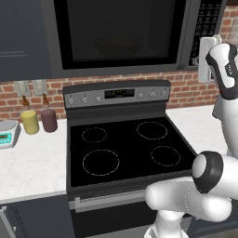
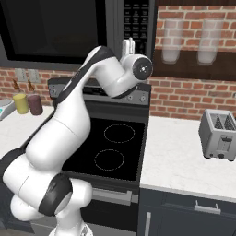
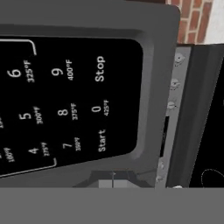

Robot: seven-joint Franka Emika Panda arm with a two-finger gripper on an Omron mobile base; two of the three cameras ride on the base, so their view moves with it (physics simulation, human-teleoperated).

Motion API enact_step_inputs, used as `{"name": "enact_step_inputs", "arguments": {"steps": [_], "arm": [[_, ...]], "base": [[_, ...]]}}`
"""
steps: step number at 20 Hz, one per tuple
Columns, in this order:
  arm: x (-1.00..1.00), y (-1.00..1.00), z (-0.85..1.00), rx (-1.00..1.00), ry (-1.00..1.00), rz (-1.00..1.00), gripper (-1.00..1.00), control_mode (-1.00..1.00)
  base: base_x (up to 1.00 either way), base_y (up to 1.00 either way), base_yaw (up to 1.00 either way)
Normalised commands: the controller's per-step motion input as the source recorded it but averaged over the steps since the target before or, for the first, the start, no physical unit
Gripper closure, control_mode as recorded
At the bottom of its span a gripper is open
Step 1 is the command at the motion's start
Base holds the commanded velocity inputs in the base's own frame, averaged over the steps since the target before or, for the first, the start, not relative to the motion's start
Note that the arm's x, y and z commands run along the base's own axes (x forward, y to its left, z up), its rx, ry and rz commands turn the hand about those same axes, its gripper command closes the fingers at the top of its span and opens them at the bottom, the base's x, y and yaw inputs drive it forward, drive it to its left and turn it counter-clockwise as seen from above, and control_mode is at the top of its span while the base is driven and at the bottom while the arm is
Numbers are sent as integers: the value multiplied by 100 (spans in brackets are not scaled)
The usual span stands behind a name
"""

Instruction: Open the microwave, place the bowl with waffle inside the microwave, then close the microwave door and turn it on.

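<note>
Gripper (image 3: 113, 183): we see its jaws fully closed, holding nothing, right at the microwave (image 1: 121, 37) keypad (image 3: 65, 105).
Bowl (image 1: 118, 45): behind the closed microwave door (image 1: 122, 32).

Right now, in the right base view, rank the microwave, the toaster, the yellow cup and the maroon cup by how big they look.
1. the microwave, by far the largest, though cropped.
2. the toaster.
3. the yellow cup and the maroon cup look about alike; no clear order between them.
</note>
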Motion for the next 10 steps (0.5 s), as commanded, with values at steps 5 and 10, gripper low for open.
{"name": "enact_step_inputs", "arguments": {"steps": [5, 10], "arm": [[56, -27, 0, 5, 0, 1, 100, -100], [52, -30, -12, 4, -2, 4, 100, -100]], "base": [[0, 0, 0], [0, 0, 0]]}}
